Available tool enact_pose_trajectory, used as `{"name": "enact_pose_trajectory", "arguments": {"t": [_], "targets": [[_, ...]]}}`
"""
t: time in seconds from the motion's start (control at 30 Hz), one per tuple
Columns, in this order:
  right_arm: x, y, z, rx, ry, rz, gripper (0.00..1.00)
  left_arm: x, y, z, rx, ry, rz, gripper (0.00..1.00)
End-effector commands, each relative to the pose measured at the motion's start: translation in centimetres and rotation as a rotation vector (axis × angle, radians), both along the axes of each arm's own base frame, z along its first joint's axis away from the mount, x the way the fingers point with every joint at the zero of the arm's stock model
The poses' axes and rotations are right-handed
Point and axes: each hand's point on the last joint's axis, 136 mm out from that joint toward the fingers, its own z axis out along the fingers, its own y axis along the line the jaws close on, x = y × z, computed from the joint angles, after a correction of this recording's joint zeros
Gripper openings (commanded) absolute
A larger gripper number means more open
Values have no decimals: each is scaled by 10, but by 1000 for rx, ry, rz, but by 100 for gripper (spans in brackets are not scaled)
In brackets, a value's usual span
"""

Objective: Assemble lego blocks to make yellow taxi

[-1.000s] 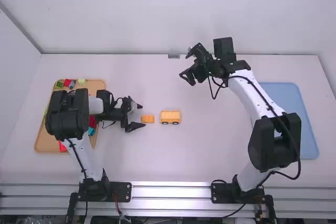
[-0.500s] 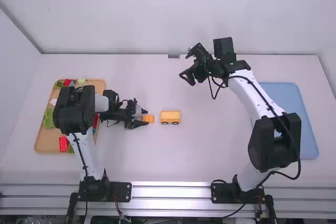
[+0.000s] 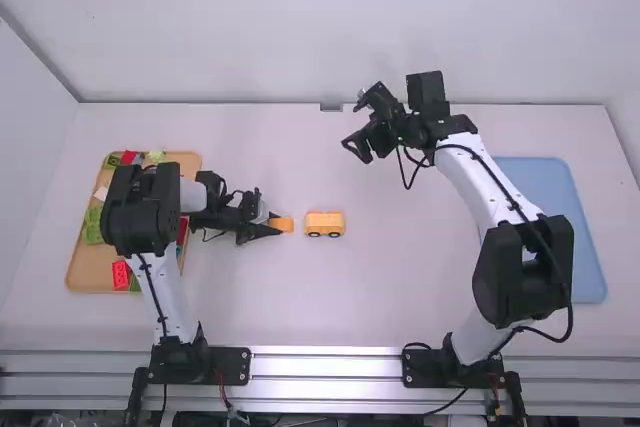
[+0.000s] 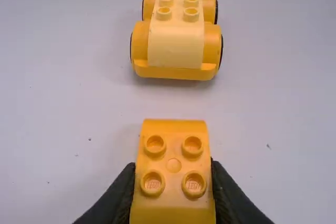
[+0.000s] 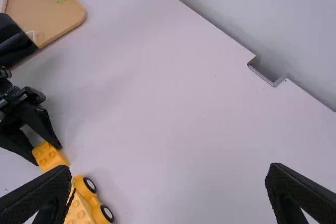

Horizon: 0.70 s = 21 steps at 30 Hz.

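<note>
Yellow taxi base (image 3: 324, 224) stands wheels-down on the white table (image 3: 400, 287), near the middle. The left gripper (image 3: 277, 224) clamps the studded yellow block (image 4: 174, 165) by opposite sides, just beside the base, apart from it. The right gripper (image 3: 353, 127) has its jaws spread wide, well apart from both parts.

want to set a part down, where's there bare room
Bare: between the wheeled base and the right arm, and from that base toward the metal rail. Crowded: around the left gripper and yellow block, and the tan tray.
</note>
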Motion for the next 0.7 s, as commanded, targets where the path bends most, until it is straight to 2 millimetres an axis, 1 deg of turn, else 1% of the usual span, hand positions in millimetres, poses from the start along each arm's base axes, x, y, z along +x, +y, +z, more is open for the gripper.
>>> {"name": "enact_pose_trajectory", "arguments": {"t": [0.0, 0.07, 0.2, 0.3, 0.33, 0.37, 0.43, 0.47, 0.5, 0.53, 0.57, 0.6, 0.63, 0.67], "targets": [[5, -4, 11, -10, -36, -18, 99, 4, 8, -3, 94, -13, 4, 20], [6, -4, 11, -13, -36, -21, 99, 5, 9, -3, 103, -14, 4, 20], [6, -4, 11, -12, -37, -20, 99, 6, 11, 4, 99, -10, 9, 23], [7, -5, 11, -18, -44, -23, 99, 10, 11, 16, 99, -6, 8, 25], [8, -8, 10, -38, -57, -24, 99, 12, 12, 23, 99, -12, 9, 25], [8, -9, 9, -53, -66, -12, 99, 13, 12, 28, 100, -20, 9, 26], [6, -13, 6, -76, -72, 12, 98, 17, 10, 38, 103, -47, 6, 24], [3, -14, 4, -91, -77, 38, 98, 19, 8, 46, 107, -74, 1, 24], [1, -14, 1, -104, -78, 50, 99, 19, 8, 49, 108, -85, 1, 26], [-2, -16, -7, -112, -65, 57, 99, 19, 6, 58, 110, -106, -4, 28], [-3, -17, -11, -108, -58, 57, 99, 19, 6, 63, 111, -114, -4, 28], [-7, -18, -20, -95, -51, 74, 98, 18, 7, 71, 111, -123, 0, 30], [-9, -17, -25, -87, -52, 88, 98, 17, 6, 75, 109, -127, -1, 30], [-15, -16, -37, -59, -66, 132, 98, 16, 5, 85, 102, -138, -3, 30]]}}
